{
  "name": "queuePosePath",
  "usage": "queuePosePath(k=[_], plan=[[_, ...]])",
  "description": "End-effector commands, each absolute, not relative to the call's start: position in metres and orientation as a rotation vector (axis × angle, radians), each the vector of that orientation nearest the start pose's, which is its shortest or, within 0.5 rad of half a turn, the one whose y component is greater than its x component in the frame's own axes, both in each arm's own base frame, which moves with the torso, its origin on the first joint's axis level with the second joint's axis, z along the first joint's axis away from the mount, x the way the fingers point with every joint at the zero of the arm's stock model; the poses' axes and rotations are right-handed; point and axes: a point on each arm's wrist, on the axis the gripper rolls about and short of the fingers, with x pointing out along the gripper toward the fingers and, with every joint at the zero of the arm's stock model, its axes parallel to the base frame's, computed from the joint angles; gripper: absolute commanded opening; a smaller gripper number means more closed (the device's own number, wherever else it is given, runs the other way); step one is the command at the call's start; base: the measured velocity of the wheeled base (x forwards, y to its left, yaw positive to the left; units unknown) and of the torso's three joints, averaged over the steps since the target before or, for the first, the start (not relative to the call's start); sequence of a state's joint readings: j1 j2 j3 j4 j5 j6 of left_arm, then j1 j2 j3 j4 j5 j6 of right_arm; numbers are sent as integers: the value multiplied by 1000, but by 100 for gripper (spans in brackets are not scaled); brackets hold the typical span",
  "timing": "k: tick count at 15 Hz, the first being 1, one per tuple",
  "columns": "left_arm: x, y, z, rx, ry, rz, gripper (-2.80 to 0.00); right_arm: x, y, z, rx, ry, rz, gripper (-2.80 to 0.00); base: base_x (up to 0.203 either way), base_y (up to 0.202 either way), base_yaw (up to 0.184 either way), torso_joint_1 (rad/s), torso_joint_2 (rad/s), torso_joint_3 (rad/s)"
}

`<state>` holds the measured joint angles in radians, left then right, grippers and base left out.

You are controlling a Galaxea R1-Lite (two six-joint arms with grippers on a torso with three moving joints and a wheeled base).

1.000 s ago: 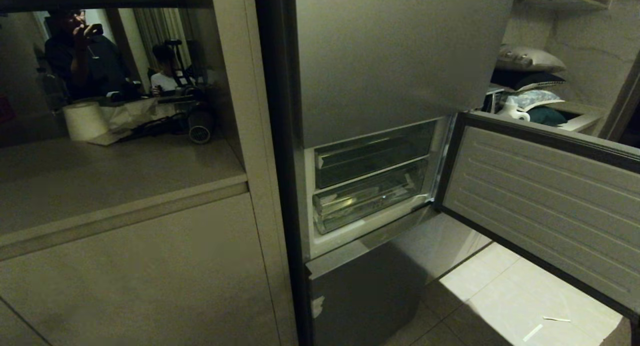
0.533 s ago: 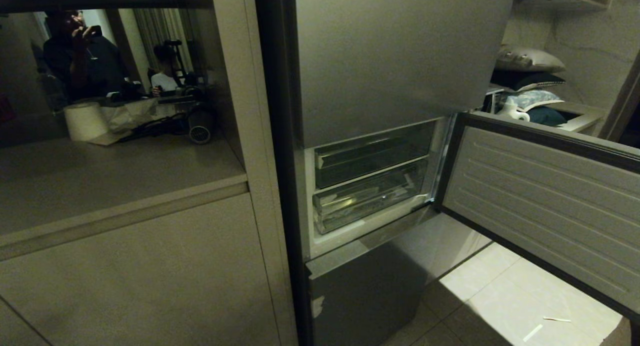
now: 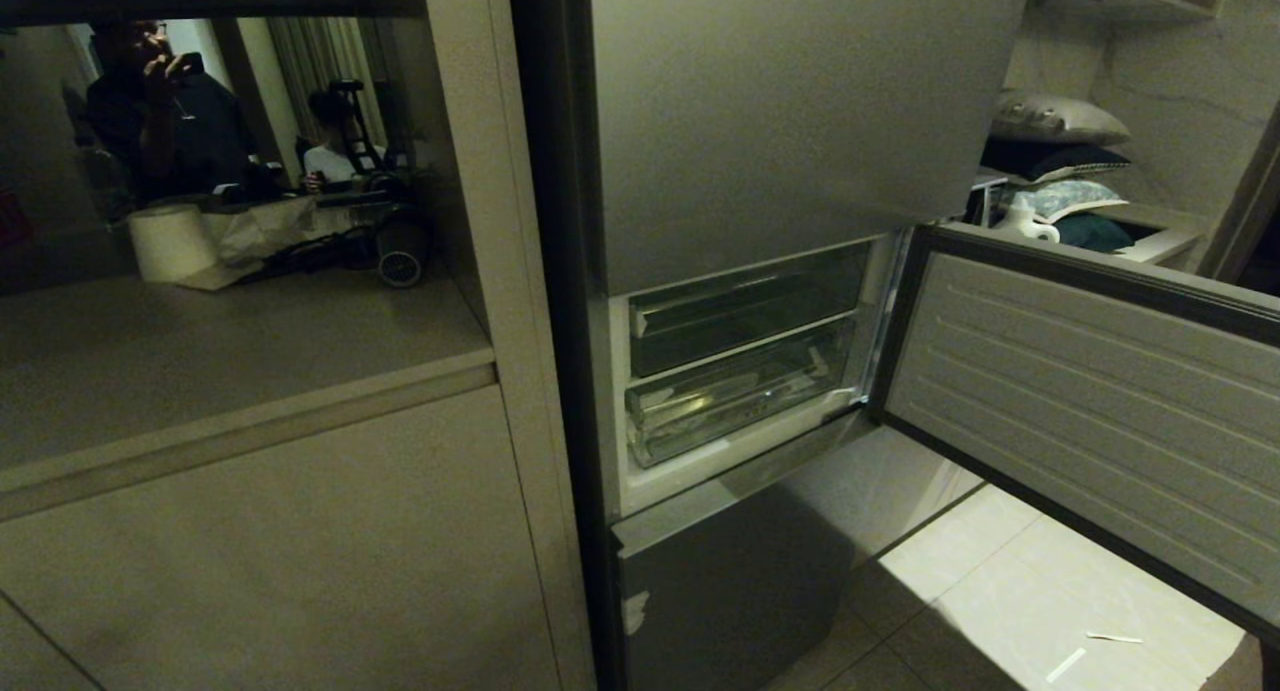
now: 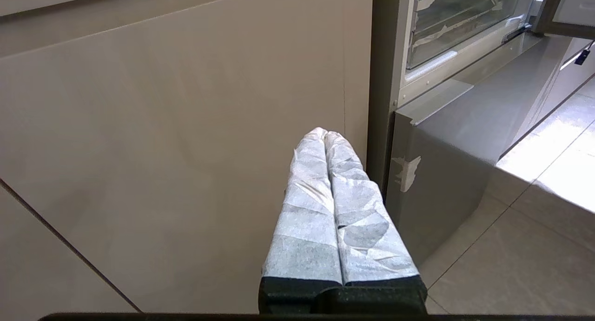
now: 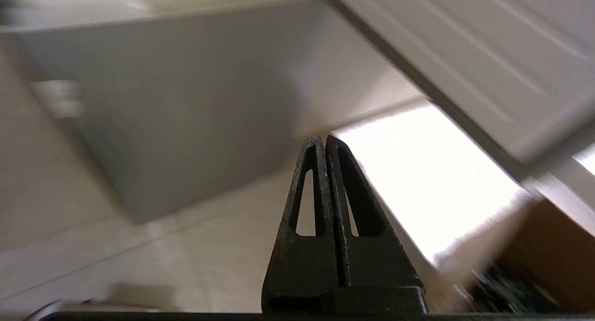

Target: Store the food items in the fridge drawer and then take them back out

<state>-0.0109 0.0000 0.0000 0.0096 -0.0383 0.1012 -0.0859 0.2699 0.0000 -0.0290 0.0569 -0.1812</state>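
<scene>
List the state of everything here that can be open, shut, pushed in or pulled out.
fridge door: swung open to the right.
fridge drawer: pushed in; contents cannot be made out.
upper drawer: pushed in.
lower fridge door: shut.
left hand: shut, empty, pointing at the cabinet beside the fridge.
right hand: shut, empty, low by the floor under the open door.

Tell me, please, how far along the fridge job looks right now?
Done: the fridge door stands open. In hand: nothing; the left gripper and right gripper are shut and empty, low by the fridge. Left: the fridge drawer is still pushed in, and no food items are in view.
</scene>
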Motion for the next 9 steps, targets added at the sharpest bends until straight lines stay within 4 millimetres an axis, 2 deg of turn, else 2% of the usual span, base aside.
queuePosePath(k=[1,6,9], plan=[[-23,-1,75,98,8,-50,-280,-4,1,78,-133,205,98,-280,0,0,0,0,0,0],[-23,-1,75,101,8,-50,-280,-22,0,75,-104,-21,4,-280,0,0,0,0,0,0],[-23,-1,75,101,8,-50,-280,-22,0,75,-86,-31,-8,-280,0,0,0,0,0,0]])
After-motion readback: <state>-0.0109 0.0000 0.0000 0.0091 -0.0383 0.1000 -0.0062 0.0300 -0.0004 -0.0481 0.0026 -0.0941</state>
